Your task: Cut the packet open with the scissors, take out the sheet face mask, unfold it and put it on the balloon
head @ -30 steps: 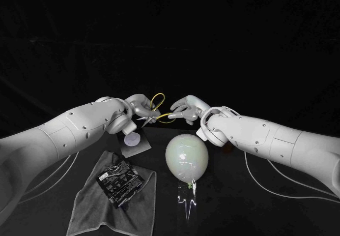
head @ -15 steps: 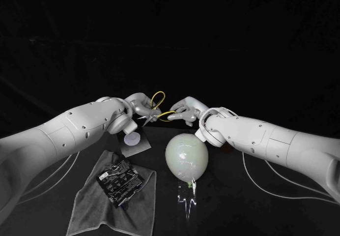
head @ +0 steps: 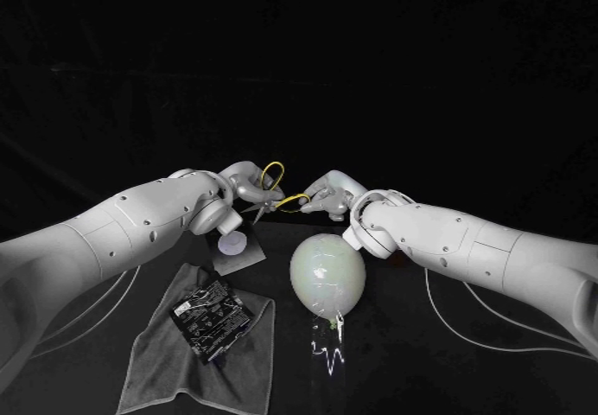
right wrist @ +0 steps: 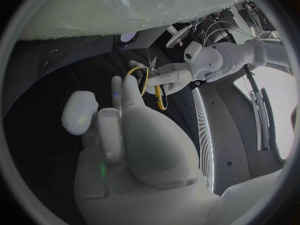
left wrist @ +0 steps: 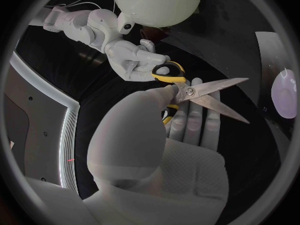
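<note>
The left hand [head: 244,185] is raised above the far middle of the black worktop [head: 417,380] and pinches the scissors [left wrist: 189,91] near the pivot, thumb on one side and fingers on the other. In the left wrist view the blades stand apart in a narrow V, pointing away from the yellow handle loops. The right hand [head: 327,194] faces it from the right, very close. Its straightened fingers reach one yellow loop, with the thumb closed towards them. I cannot tell whether that hand actually grips the loop or only touches it.

The pale balloon [head: 327,275] lies on the worktop on the near side of both hands, just under the right wrist, with its knotted end pointing to the near edge. A thin shiny strand trails from the knot.

The packet [head: 214,316], black with white print, lies flat and apart from both hands on a grey towel [head: 187,380]. The towel is spread on the near left of the worktop, left of the balloon and not touching it. Just beyond the far edge of the towel, below the left wrist, a white disc [head: 233,245] rests on a small grey block [head: 250,257].
</note>
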You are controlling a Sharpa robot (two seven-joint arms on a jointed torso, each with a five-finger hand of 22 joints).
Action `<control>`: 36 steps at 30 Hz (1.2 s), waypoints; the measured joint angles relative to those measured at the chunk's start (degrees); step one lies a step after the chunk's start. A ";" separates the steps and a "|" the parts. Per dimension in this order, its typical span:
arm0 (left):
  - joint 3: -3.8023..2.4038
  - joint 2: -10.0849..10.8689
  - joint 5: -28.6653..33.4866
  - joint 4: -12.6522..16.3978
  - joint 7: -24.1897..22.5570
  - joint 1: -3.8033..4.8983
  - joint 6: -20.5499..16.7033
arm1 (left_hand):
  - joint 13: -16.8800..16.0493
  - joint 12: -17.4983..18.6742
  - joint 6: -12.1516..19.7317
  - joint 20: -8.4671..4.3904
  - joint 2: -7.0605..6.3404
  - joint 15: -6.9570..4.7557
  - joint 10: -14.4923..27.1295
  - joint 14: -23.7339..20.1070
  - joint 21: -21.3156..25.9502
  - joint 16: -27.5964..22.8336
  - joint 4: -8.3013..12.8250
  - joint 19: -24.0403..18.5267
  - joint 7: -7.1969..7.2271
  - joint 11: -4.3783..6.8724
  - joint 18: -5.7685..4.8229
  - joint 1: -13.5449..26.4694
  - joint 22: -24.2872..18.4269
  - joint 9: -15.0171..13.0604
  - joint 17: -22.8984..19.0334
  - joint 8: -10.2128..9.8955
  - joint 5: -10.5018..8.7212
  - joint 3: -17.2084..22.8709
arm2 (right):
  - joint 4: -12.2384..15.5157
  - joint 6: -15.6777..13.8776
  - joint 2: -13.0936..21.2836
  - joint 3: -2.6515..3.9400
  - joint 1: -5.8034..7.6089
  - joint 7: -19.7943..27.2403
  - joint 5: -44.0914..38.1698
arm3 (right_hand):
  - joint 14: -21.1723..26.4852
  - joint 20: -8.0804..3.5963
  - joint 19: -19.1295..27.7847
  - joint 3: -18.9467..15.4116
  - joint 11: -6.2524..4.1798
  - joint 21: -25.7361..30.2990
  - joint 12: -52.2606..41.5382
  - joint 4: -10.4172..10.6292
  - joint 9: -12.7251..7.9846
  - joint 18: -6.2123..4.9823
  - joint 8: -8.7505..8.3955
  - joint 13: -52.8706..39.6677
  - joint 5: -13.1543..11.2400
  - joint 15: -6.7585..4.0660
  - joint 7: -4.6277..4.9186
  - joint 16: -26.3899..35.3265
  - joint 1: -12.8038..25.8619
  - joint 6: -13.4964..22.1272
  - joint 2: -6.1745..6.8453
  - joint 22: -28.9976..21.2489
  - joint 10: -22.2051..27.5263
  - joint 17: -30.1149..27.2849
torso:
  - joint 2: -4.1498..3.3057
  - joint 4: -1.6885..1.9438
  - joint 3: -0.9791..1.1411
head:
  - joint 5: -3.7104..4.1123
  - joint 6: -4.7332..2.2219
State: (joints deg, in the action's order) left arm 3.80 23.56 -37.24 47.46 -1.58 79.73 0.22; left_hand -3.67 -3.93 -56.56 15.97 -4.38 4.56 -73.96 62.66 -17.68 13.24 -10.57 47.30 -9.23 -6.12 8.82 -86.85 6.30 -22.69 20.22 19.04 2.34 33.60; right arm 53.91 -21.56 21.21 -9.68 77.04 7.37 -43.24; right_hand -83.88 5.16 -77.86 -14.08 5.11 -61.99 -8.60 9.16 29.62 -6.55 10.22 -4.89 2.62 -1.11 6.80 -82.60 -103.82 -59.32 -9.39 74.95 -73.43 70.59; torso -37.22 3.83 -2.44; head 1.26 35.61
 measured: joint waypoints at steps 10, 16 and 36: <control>-0.01 0.63 0.56 1.16 -1.25 0.03 -0.39 | 0.01 0.23 1.02 0.00 -0.22 0.40 0.49 -0.41 0.00 -0.89 1.20 0.00 -0.59 -0.48 -0.01 0.21 0.15 -0.01 -0.01 -0.22 0.33 1.20 | 0.33 -2.34 0.25 0.00 -0.03 0.42 8.44 | 0.10 -0.35 0.10 0.84 0.65 -0.02 -0.16 -0.38 0.66 0.42 0.64 -0.49 -0.11 -0.22 -0.56 0.00 0.16 -0.55 0.45 -0.01 -0.65 0.09 | 0.08 0.05 -0.04 | -0.12 0.07; 0.01 0.91 0.50 1.81 -2.56 0.03 -1.12 | 0.01 0.24 1.02 0.00 -0.40 0.40 0.56 -0.41 0.00 -0.89 1.20 0.00 -0.59 -0.55 -0.02 0.40 0.21 -0.47 -0.01 -0.29 0.34 1.20 | 0.55 -3.84 0.38 0.04 0.03 -0.12 12.97 | 0.10 -0.75 0.10 0.99 0.81 -0.02 -0.13 -0.25 0.81 0.52 0.65 -0.58 -0.11 -0.22 -0.77 0.00 0.16 -0.75 0.45 -0.04 -0.81 0.10 | 0.04 0.09 -0.07 | -0.16 0.07; 0.10 -0.70 0.37 -0.43 -4.65 -0.29 -3.12 | 0.08 0.27 3.31 0.59 -1.39 2.35 4.62 -5.01 1.96 -4.12 2.13 -4.33 -1.89 -1.73 -0.88 3.08 -0.75 -1.47 -0.64 -1.27 0.35 3.12 | 0.10 -5.73 -0.53 0.07 0.18 -4.19 20.31 | 0.35 -1.36 0.31 3.76 0.92 -0.23 -0.69 0.17 2.92 0.93 2.35 -2.05 0.04 -0.90 -1.59 -0.45 3.72 -1.55 -2.10 -0.01 -0.92 1.48 | 0.00 -0.03 -0.05 | -0.05 0.23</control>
State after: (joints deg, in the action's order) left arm 3.90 22.86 -36.87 47.03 -6.22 79.45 -2.90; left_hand -3.59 -3.66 -53.25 16.57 -5.77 6.91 -69.34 57.65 -15.73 9.12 -8.44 42.97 -11.12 -7.85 7.93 -83.77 5.55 -24.16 19.58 17.77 2.68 36.72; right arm 54.01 -27.29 20.68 -9.62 77.23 3.18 -22.93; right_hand -83.53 3.80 -77.55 -10.32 6.03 -62.22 -9.29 9.33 32.54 -5.62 12.56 -6.94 2.66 -2.02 5.22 -83.05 -100.10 -60.87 -11.50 74.95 -74.35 72.07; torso -37.22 3.80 -2.49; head 1.21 35.84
